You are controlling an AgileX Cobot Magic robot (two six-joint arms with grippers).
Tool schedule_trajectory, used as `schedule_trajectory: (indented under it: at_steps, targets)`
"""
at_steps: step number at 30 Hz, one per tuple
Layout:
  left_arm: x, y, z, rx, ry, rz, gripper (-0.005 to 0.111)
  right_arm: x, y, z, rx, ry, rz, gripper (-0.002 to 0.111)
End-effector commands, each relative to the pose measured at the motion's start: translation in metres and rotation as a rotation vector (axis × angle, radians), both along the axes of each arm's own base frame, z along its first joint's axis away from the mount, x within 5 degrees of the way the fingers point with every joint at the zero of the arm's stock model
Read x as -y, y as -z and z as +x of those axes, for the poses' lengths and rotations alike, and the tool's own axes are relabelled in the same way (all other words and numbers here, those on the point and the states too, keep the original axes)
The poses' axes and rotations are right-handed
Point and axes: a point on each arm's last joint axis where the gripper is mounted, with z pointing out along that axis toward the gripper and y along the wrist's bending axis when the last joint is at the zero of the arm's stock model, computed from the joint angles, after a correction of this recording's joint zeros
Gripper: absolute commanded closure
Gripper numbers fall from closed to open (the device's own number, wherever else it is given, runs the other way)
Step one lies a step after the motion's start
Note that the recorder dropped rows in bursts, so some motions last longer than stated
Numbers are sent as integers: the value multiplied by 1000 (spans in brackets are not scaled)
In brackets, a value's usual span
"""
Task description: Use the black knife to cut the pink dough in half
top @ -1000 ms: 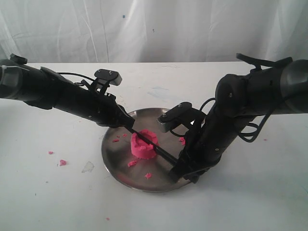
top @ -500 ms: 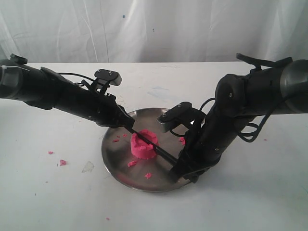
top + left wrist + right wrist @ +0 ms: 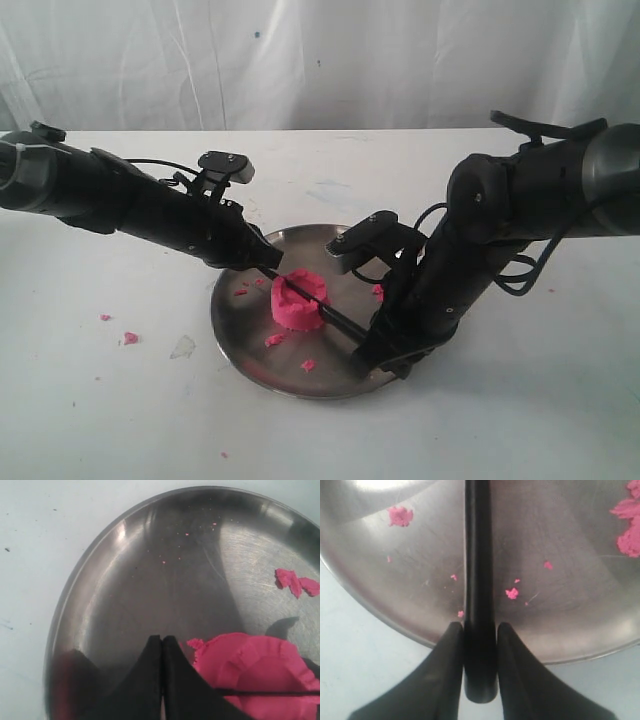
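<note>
The pink dough point(image 3: 298, 298) is a round lump at the middle of the steel plate point(image 3: 238, 322). The black knife point(image 3: 338, 320) lies slanted across its top, pressing into it. My left gripper point(image 3: 266, 262) is shut at the blade's far end, just left of the dough point(image 3: 260, 675); its fingers point(image 3: 162, 640) are pressed together and the thin blade point(image 3: 270, 693) runs out sideways over the lump. My right gripper point(image 3: 368, 352) is shut on the handle point(image 3: 478, 580) at the plate's near right rim, a finger on each side point(image 3: 479, 627).
Small pink scraps lie on the plate point(image 3: 275, 340) point(image 3: 308, 365) point(image 3: 379, 291), and crumbs lie on the white table at the left point(image 3: 130, 338). A pale cloth backdrop hangs behind the table.
My left arm has dropped slightly, and the knife's blade end sits a little lower on the dough. The right arm has barely moved.
</note>
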Motion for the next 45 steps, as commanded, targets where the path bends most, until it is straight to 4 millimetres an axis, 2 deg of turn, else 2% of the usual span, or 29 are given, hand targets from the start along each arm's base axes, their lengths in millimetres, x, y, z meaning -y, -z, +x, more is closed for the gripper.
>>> schedule_trajectory:
  at_steps: [1, 13, 20, 45]
  targets:
    - [-1, 13, -4, -31, 30, 25, 107, -1, -1, 1, 16, 10, 12, 108]
    - [-1, 10, -3, -25, 30, 23, 107, -1, -1, 1, 18, 10, 13, 108]
    - [-1, -26, -6, 57, 22, -6, 107, -1, -1, 1, 18, 10, 13, 108]
    - [-1, -25, -5, 52, 18, -9, 107, -1, -1, 1, 18, 10, 13, 108]
